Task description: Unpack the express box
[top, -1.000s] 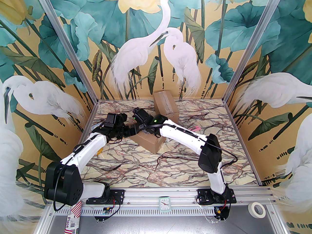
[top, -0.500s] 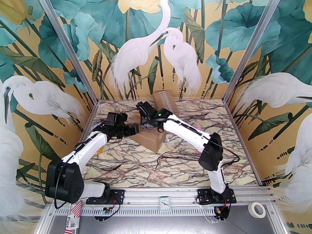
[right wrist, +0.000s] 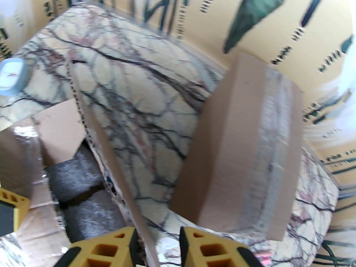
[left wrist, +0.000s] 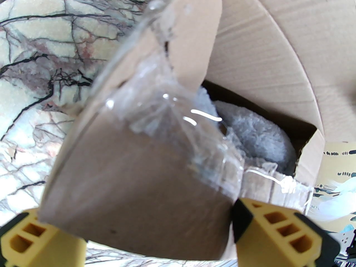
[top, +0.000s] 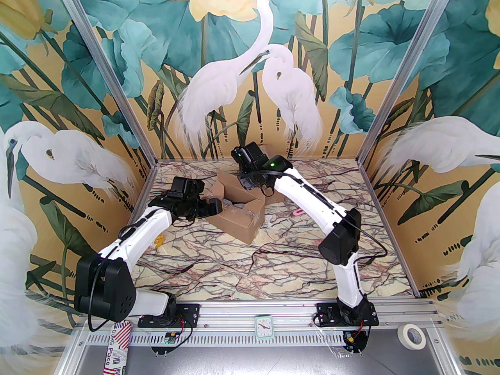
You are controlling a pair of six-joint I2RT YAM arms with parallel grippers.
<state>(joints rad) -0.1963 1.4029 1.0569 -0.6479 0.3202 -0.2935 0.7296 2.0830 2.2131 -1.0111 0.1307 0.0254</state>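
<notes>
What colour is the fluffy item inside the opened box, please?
Grey; the left wrist view shows the fluffy item best.

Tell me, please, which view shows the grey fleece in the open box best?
The left wrist view: the fleece lies close and sharp inside the box. The right wrist view shows it dark and blurred; the top view gives a small grey patch.
</notes>
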